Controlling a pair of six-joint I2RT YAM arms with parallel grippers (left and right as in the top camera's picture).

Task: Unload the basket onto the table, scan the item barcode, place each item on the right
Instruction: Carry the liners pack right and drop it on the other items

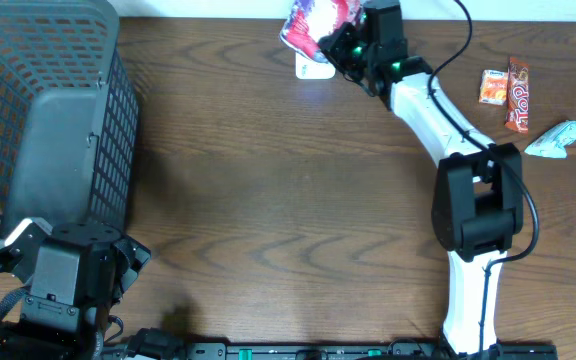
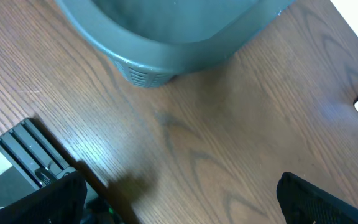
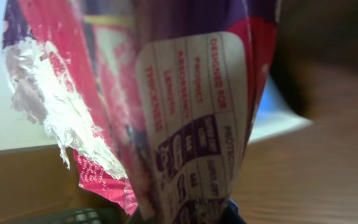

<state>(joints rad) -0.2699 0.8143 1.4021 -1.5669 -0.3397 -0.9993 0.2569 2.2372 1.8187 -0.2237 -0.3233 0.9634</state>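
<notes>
Packet [image 1: 313,20] is hanging at twelve o'clock, pinched by fingers of right gripper [image 1: 336,46] near white device [image 1: 313,68], likely for scanning; left gripper [image 2: 179,183] is idling, fingers wide apart.

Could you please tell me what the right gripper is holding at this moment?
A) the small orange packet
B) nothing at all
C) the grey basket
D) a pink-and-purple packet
D: the right gripper is shut on the pink-and-purple packet near the top of the overhead view, and that packet fills the right wrist view.
</notes>
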